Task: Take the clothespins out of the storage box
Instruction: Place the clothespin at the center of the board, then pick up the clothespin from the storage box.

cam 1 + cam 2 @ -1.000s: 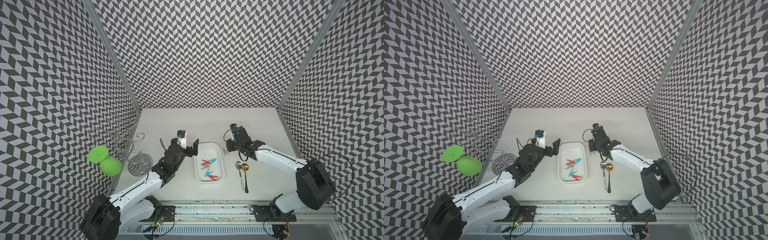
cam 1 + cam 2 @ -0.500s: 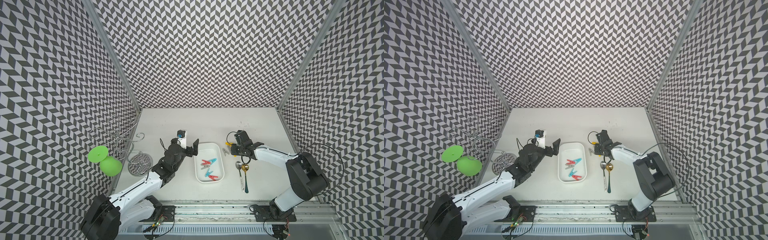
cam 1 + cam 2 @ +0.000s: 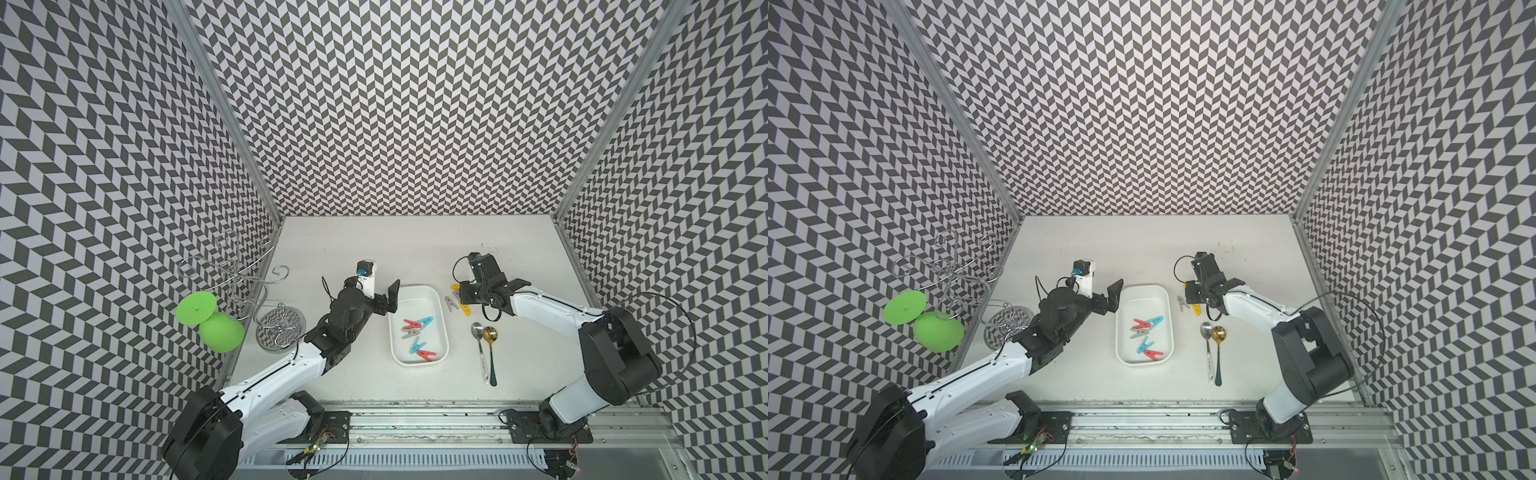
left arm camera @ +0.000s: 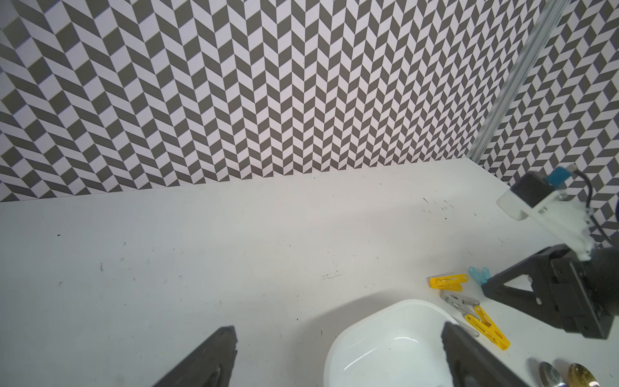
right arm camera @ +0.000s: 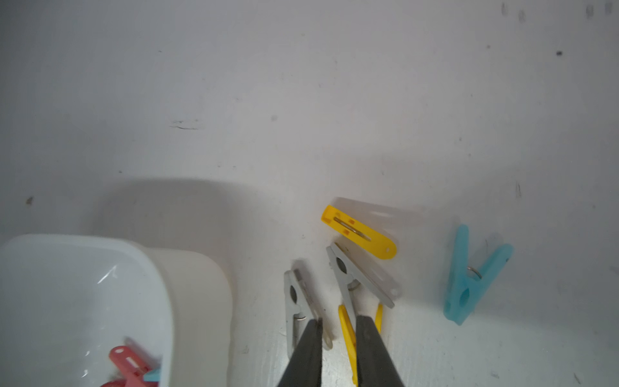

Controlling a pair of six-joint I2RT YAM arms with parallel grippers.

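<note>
Left gripper spread wide; right gripper low, narrowly parted.

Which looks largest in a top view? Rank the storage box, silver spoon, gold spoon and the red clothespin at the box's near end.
1. storage box
2. silver spoon and gold spoon: alike in length, not ranked
3. red clothespin, smallest

- Two long-handled spoons, one silver and one gold-bowled, are lying side by side on the white table, bowls toward the back wall.
- A wire stand with curled arms is standing on its round patterned base by the left wall.
- A green disc is sitting against a rounded green piece beside the stand.
</note>
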